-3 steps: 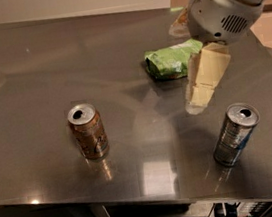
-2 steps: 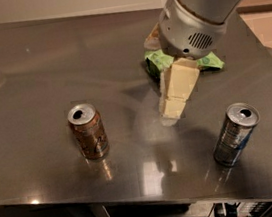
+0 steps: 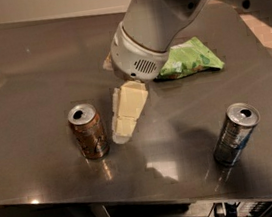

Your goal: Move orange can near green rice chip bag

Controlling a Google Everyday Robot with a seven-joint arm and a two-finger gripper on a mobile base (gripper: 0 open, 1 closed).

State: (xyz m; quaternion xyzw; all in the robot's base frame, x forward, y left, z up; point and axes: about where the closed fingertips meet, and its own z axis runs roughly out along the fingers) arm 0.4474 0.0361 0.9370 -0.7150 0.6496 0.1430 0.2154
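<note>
The orange can (image 3: 88,131) stands upright on the steel table (image 3: 31,80), front left. The green rice chip bag (image 3: 191,58) lies at the back right, partly hidden behind the arm. My gripper (image 3: 124,130) hangs from the grey-white wrist (image 3: 141,54) and points down just to the right of the orange can, close to it and well above the table. It holds nothing that I can see.
A silver-and-blue can (image 3: 235,134) stands upright at the front right. The table's front edge (image 3: 138,196) runs below both cans. The arm covers the middle back of the table.
The gripper has moved left and toward the front, from beside the green bag to just right of the orange can. The cans and the bag have not moved.
</note>
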